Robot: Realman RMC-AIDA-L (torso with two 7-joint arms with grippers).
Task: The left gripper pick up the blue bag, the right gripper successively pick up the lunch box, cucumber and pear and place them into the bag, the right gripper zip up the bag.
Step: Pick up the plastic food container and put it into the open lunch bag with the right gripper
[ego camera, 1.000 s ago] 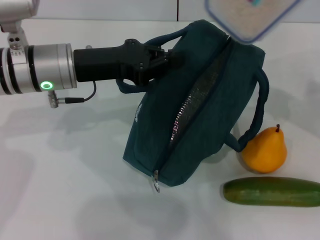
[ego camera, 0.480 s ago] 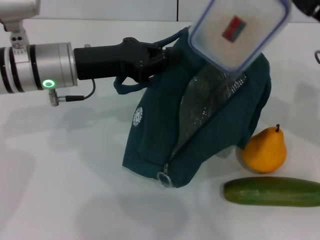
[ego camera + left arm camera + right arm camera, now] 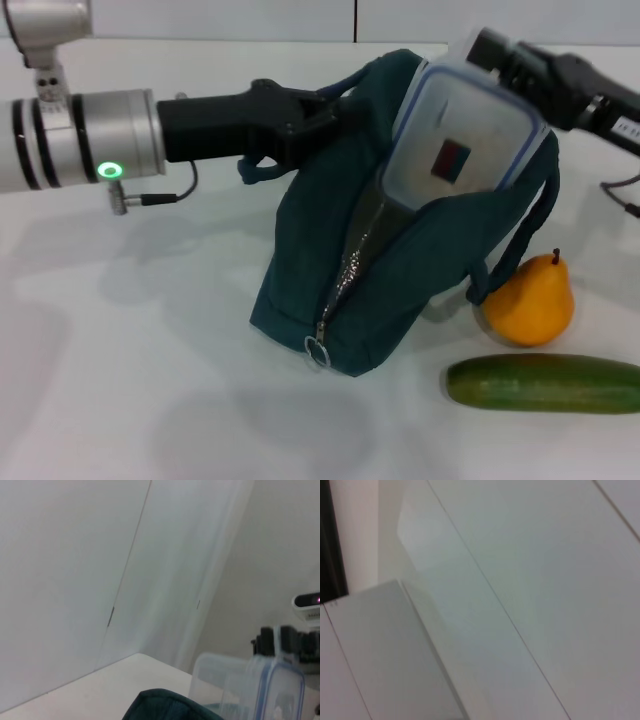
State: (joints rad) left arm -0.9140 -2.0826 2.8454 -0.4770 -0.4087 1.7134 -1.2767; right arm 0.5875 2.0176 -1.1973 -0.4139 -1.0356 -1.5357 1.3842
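The blue bag (image 3: 400, 270) stands on the white table, held up by its side fabric with my left gripper (image 3: 335, 110) shut on it. Its zipper is open along the top, and the metal pull (image 3: 316, 351) hangs at the near end. The clear lunch box (image 3: 460, 135) is tilted with its lower half inside the bag's mouth. My right gripper (image 3: 480, 50) is shut on its upper far corner. The left wrist view shows the lunch box (image 3: 272, 690) above the bag (image 3: 165, 707). The pear (image 3: 530, 300) stands right of the bag, touching one of its handles. The cucumber (image 3: 545, 385) lies in front of it.
The white table (image 3: 130, 380) stretches wide to the left and in front of the bag. A white wall runs behind the table. A cable (image 3: 625, 195) hangs from the right arm at the right edge. The right wrist view shows only pale wall panels.
The lunch box has come down from above the bag into its open mouth. The right arm has entered from the upper right. The bag has kept about the same tilt.
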